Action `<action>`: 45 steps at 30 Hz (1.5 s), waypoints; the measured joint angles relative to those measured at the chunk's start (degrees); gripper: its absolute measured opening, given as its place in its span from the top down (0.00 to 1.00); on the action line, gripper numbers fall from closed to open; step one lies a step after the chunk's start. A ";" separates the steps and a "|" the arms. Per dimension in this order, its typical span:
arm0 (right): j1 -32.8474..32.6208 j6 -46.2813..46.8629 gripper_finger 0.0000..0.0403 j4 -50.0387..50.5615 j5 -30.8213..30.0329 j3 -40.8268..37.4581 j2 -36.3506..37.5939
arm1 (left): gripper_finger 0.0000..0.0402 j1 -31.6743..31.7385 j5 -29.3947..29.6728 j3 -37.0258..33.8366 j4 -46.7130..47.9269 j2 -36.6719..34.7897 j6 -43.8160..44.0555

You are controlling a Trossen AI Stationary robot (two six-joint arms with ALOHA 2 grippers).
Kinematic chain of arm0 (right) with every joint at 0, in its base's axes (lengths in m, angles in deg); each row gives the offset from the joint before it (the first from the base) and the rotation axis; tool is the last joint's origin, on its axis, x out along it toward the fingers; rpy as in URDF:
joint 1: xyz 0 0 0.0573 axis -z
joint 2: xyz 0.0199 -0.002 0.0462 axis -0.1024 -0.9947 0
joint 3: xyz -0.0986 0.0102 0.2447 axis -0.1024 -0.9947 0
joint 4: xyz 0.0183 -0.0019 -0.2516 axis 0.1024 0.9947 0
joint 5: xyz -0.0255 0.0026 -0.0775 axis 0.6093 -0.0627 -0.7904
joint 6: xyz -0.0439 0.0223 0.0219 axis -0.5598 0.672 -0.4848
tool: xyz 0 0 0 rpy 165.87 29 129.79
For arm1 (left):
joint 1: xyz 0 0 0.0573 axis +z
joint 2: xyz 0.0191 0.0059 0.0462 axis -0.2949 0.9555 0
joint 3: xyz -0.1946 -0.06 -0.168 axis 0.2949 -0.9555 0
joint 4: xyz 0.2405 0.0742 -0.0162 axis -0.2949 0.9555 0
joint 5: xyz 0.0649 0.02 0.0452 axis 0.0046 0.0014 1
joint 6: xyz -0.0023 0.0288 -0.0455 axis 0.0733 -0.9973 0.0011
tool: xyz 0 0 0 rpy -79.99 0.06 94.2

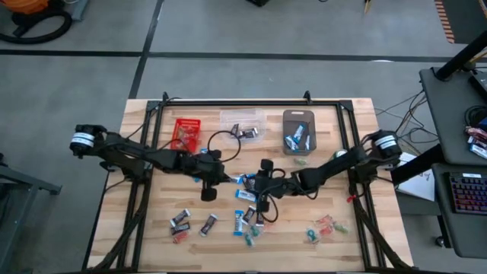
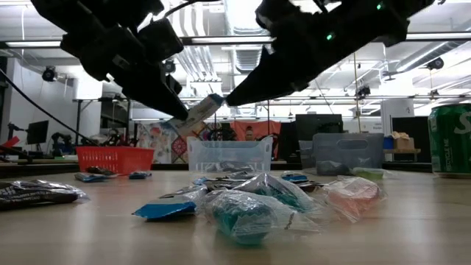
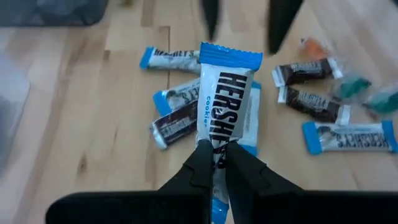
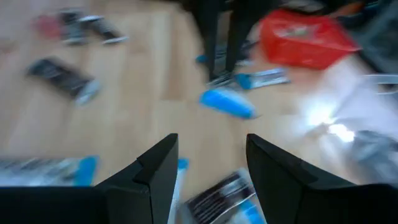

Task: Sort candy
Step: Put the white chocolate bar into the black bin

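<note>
At the centre of the high view, the left gripper (image 3: 217, 152) is clenched on the end of a blue-and-white candy (image 3: 225, 93), lifted off the tabletop (image 1: 152, 228). Light, crinkly and slippery, it is best pinched by its crimped end. The right gripper (image 4: 208, 165) hangs released beside it.

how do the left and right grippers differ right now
The left gripper has its jaws shut on a blue-and-white candy, lifted off the table; the right gripper has its jaws open and holds nothing. In the low view the left one carries the wrapper in the air, while the right one hangs bare beside it. Both hover over the candy pile at mid-table.
</note>
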 joint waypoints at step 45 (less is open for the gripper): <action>0.78 -2.32 0.94 3.91 4.00 0.52 1.18 | 0.71 -0.27 -3.13 2.27 -4.19 5.01 3.30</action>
